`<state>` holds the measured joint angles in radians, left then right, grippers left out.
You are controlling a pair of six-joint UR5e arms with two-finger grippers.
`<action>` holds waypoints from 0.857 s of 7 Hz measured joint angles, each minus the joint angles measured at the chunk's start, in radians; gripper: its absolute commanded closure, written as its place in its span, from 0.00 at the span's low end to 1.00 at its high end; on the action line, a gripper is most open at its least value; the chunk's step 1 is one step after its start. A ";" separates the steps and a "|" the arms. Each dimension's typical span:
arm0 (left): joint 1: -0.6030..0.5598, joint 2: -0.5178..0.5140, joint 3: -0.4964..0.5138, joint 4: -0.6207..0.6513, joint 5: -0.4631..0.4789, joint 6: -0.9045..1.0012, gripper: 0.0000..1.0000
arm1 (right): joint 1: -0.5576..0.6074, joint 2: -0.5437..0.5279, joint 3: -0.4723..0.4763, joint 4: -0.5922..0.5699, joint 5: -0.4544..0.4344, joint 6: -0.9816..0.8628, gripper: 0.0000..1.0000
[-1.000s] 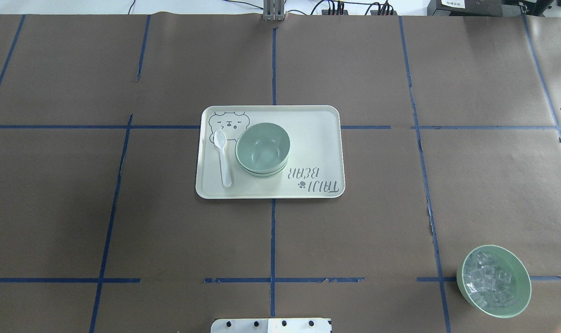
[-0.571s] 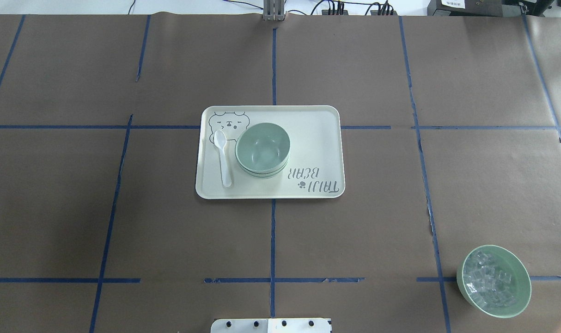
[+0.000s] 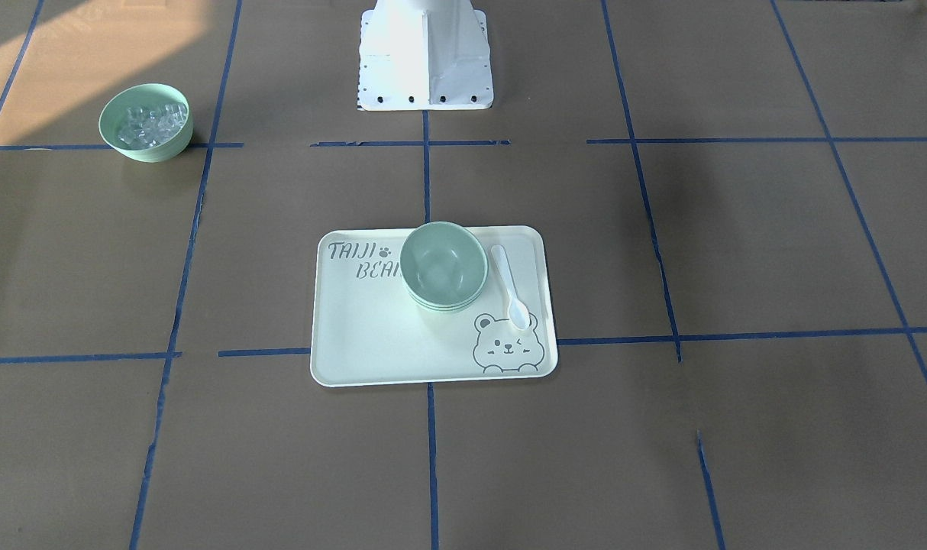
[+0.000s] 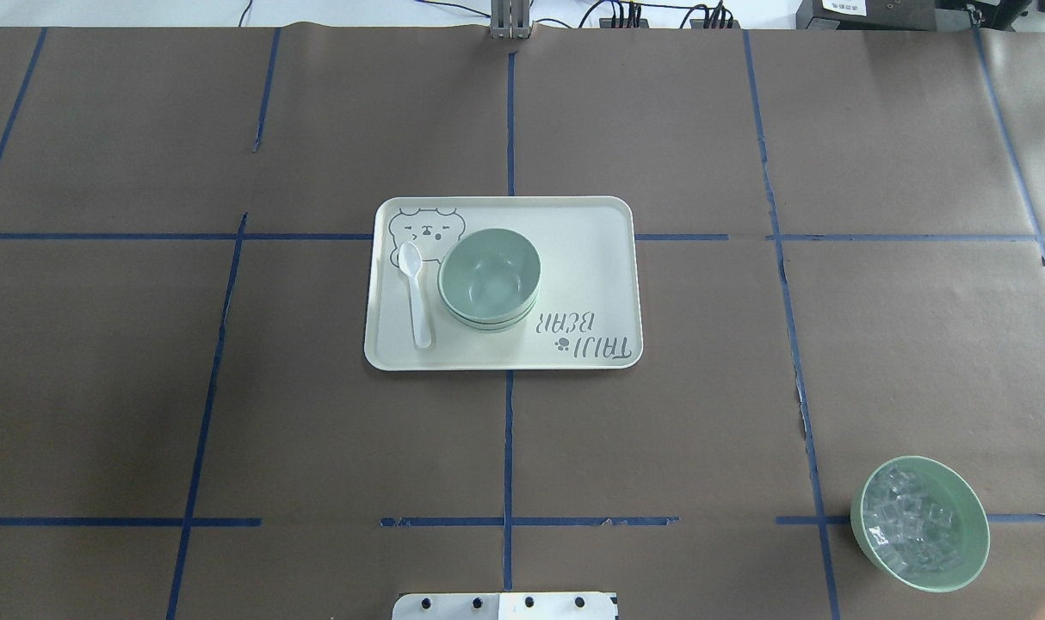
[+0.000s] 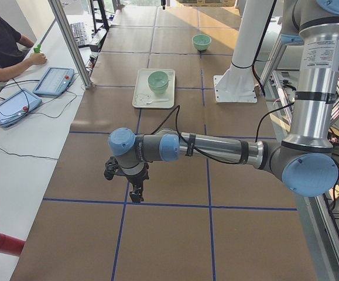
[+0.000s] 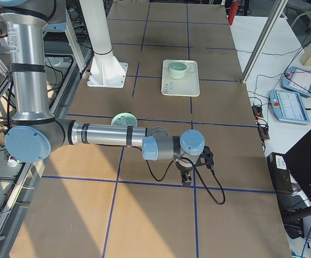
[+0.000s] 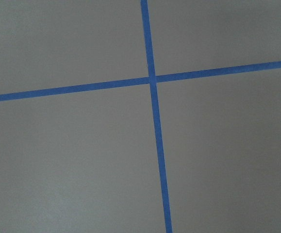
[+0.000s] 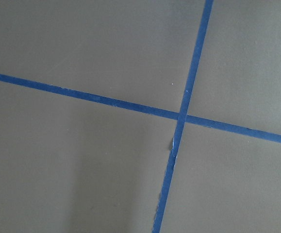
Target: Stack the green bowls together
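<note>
We see the green bowls (image 4: pixel 489 277) nested in one stack on the tray (image 4: pixel 591 250), with the spoon (image 4: pixel 417 297) just to their left. Our left gripper (image 5: pixel 136 196) and right gripper (image 6: pixel 187 179) hang at the table's (image 4: pixel 230 413) ends; we cannot tell how their jaws stand.

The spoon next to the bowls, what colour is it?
The spoon is plain white, clearest in the overhead exterior view.

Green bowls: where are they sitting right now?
In the overhead view the green bowls sit nested in one stack on the cream tray, just right of the white spoon.
</note>
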<state>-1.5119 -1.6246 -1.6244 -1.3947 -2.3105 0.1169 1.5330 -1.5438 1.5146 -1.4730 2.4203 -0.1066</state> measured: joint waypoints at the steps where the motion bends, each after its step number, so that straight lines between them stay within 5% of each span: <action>1: -0.003 0.003 -0.001 -0.001 -0.001 0.001 0.00 | 0.021 0.002 0.003 -0.018 0.004 0.001 0.00; 6: -0.009 -0.005 -0.008 -0.003 0.000 0.002 0.00 | 0.070 -0.034 0.140 -0.164 0.005 0.005 0.00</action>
<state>-1.5204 -1.6300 -1.6327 -1.3974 -2.3107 0.1185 1.6031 -1.5776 1.6549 -1.6369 2.4253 -0.1019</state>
